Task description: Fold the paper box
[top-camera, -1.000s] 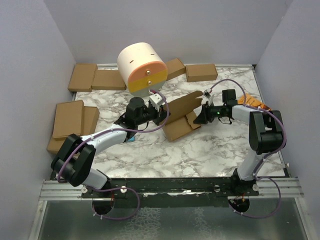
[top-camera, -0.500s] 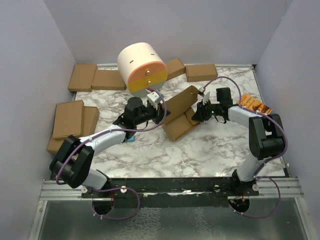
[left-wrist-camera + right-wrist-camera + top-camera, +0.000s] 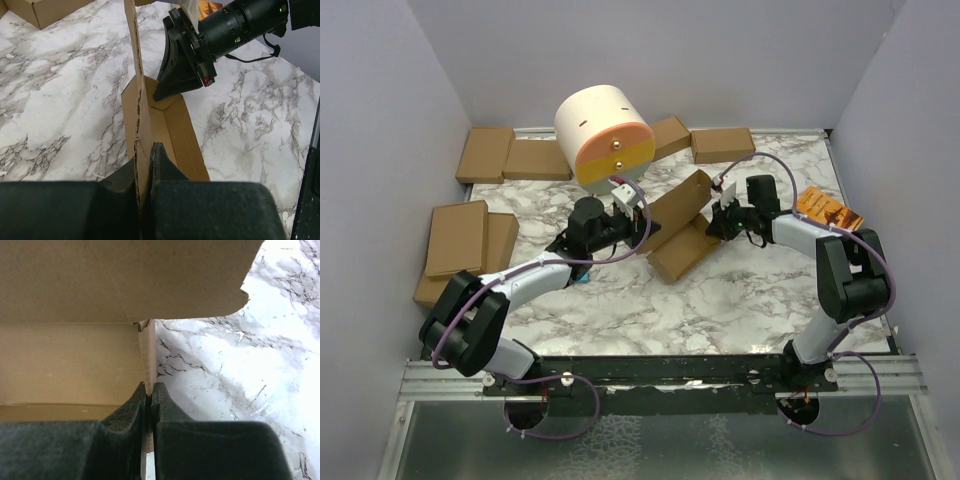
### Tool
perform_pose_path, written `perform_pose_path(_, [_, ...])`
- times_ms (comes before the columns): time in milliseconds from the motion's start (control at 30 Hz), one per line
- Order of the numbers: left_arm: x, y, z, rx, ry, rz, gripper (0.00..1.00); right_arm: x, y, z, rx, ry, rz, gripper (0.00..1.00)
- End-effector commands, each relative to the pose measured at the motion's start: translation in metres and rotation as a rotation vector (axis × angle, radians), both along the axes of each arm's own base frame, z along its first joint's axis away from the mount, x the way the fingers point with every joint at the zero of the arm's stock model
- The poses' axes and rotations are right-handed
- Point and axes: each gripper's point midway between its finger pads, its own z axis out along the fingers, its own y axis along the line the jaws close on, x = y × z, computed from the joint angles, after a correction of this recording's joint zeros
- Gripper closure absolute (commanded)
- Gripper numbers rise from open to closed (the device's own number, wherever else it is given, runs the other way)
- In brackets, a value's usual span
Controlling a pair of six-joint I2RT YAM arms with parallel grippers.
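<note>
The paper box (image 3: 682, 228), plain brown cardboard, lies half-formed in the middle of the marble table, its lid panel (image 3: 678, 198) raised at a slant. My left gripper (image 3: 642, 224) is at the box's left end. In the left wrist view it (image 3: 145, 156) is shut on the upright cardboard panel (image 3: 136, 75), with the box's open tray (image 3: 175, 135) just beyond. My right gripper (image 3: 713, 222) is at the right end. In the right wrist view it (image 3: 149, 388) is shut on a thin side flap (image 3: 148, 350), beside the box's inner wall (image 3: 70, 362) and under the lid (image 3: 125, 275).
Ready-made brown boxes line the back edge (image 3: 485, 155) (image 3: 535, 160) (image 3: 723, 145), and more are stacked at the left (image 3: 460, 240). An orange booklet (image 3: 828, 210) lies at the right. A white and orange cylinder (image 3: 605, 135) hangs over the back middle.
My right gripper has turned at the box's right end and closed on its side flap. The lid panel is still raised. The left gripper kept its hold.
</note>
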Motion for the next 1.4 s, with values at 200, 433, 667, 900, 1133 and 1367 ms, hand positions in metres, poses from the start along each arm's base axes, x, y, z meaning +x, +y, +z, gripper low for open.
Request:
perform_pose_path(200, [-0.009, -0.007, 0.008, -0.090, -0.004, -0.017, 1.00, 0.006, 0.003, 0.001, -0.064, -0.069, 0.019, 0.78])
perform_pose_path(433, [-0.012, -0.010, 0.003, -0.089, 0.006, -0.021, 1.00, 0.007, 0.004, -0.004, -0.074, -0.064, 0.013, 0.77])
perform_pose_path(667, [-0.012, -0.011, 0.003, -0.090, 0.009, -0.018, 1.00, 0.006, 0.005, -0.012, -0.096, -0.056, 0.022, 0.78])
perform_pose_path(900, [-0.012, -0.010, 0.002, -0.090, 0.008, -0.012, 1.00, 0.013, -0.002, -0.015, -0.183, -0.095, -0.014, 0.94])
perform_pose_path(1133, [-0.012, -0.009, 0.002, -0.089, 0.006, -0.011, 1.00, 0.016, -0.006, -0.010, -0.206, -0.124, -0.026, 0.98])
perform_pose_path(1367, [-0.013, -0.009, 0.003, -0.091, 0.004, -0.010, 1.00, 0.011, 0.001, -0.005, -0.173, -0.117, 0.014, 0.77])
